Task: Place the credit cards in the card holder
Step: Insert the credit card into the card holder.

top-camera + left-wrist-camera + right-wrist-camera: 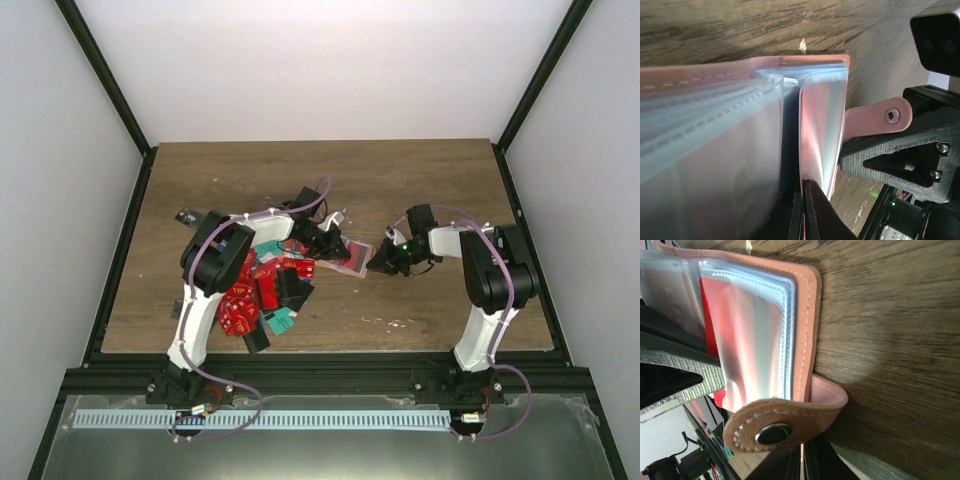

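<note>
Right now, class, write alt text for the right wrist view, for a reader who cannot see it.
An open salmon-pink leather card holder, seen over a brown wooden table, shows clear plastic sleeves with a red card showing through one. The right claw pinches its snap strap at the bottom edge.

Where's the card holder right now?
In the top view, the card holder is open mid-table, between the left gripper and right gripper, right of the credit cards.

White links and black joints make up the left arm (203, 300) and right arm (487, 300), with lilac cables (215, 235) looped alongside. The black right gripper (380, 258) carries a green light (403, 240).
</note>
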Tool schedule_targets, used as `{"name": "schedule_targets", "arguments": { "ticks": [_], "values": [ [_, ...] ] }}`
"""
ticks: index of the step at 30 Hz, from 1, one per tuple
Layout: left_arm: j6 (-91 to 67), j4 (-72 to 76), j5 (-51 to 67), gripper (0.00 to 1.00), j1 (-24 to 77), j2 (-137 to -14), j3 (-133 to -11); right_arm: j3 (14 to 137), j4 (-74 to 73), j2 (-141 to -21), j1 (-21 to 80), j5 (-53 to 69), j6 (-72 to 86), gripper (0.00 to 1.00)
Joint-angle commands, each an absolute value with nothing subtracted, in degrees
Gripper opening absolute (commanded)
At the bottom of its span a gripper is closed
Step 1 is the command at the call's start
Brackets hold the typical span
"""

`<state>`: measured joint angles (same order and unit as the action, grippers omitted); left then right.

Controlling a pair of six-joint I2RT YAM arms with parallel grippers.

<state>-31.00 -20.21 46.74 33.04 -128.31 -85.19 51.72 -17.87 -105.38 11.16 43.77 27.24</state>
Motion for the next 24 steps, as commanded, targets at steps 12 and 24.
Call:
{"name": "schedule_targets", "arguments": {
  "ticks": [12,24],
  "values": [
    [-32.12,-24.29,43.85,0.21,35.60,-128.19,-85.32,53.65,-16.78,-107.08,11.34,42.02,24.03,0.06],
    [-31.04,-30.45,40.12,0.38,35.60,-124.51,-86.29,52.42,-17.59,-104.54,11.33,41.51,22.14,0.06]
  ]
}}
